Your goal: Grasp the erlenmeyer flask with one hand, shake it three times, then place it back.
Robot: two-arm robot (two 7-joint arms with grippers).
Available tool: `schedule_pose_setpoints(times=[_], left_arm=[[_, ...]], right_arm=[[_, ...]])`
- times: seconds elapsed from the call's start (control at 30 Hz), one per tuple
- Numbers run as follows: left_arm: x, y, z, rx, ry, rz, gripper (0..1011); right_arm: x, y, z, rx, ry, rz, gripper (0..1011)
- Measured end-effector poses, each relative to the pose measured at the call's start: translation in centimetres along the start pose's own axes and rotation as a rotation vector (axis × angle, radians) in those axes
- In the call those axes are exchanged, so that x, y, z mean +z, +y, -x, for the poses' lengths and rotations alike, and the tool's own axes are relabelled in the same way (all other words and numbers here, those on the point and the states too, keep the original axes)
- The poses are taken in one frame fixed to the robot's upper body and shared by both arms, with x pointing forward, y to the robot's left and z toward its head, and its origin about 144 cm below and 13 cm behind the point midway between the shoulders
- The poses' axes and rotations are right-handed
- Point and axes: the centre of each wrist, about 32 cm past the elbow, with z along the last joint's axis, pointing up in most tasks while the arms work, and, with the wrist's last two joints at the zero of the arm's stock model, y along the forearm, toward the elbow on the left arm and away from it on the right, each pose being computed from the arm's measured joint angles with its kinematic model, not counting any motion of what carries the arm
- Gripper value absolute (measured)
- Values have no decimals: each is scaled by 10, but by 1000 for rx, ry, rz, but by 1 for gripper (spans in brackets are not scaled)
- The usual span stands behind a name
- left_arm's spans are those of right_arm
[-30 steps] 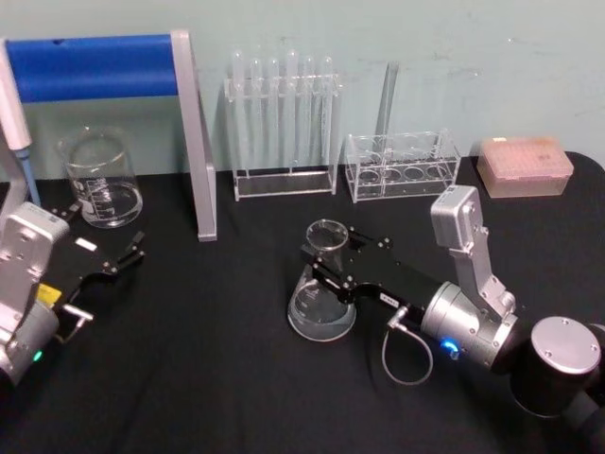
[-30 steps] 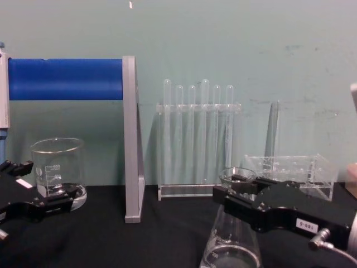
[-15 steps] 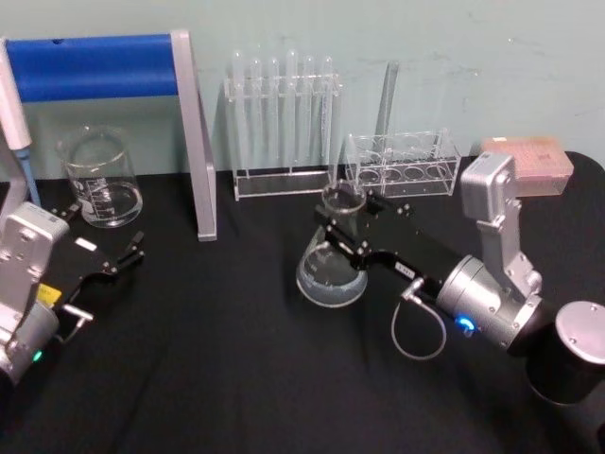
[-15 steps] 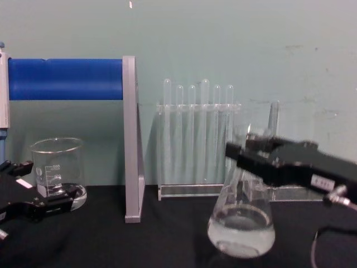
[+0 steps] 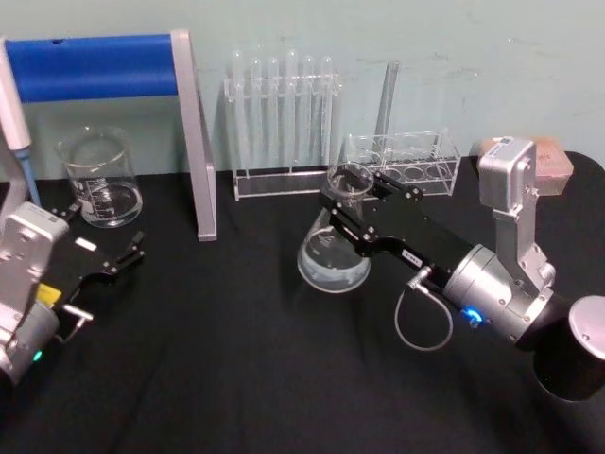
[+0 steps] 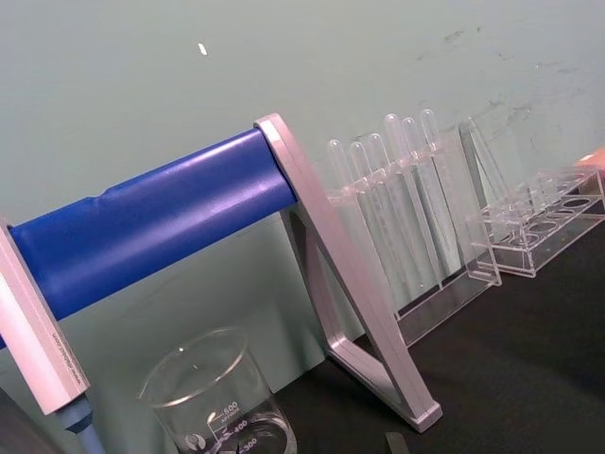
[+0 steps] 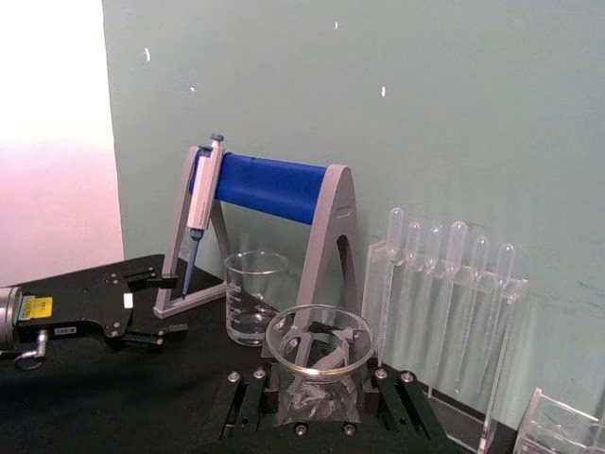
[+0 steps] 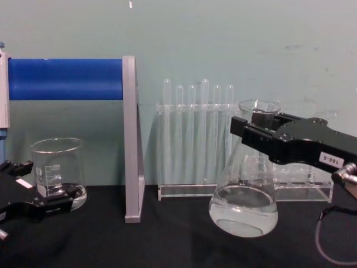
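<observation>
The black boxy right gripper (image 5: 355,200) is closed tight on the thin neck of the one clear glass cone-shaped flask (image 5: 331,260). It holds the flask up over the middle of the black table (image 5: 236,369). The flask is tipped, so its round bottom does not sit flat. A little clear water lies in the bottom.

The black left gripper (image 5: 106,230) sits low at the left side of the table. Its two fingers are spread apart and hold nothing.

Just behind it stands one straight clear glass beaker (image 5: 99,180). Next to the beaker is one grey stand with a fat blue bar (image 5: 95,66), and one white and blue pipette (image 5: 14,113) hangs on its left end.

At the back wall stands one tall clear plastic rack (image 5: 282,180) with six thin test tubes. Beside it is one low clear rack with round holes (image 5: 402,165), and one long tube (image 5: 388,95) stands in it. The flask hangs close in front of these two racks.

One pink box (image 5: 560,165) sits in the far right corner, partly hidden by the silver right arm.
</observation>
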Motion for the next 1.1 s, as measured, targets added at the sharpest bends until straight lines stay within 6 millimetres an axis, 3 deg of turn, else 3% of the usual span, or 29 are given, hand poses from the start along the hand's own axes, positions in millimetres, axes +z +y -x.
schedule_pose_setpoints(times=[0.43, 1.1], left_arm=[[0, 0, 0, 0, 0, 0, 1001], [0, 0, 0, 0, 0, 0, 1001]], right_arm=[[-2, 6, 11, -3, 1, 15, 453], [-4, 31, 61, 140, -10, 25, 456]])
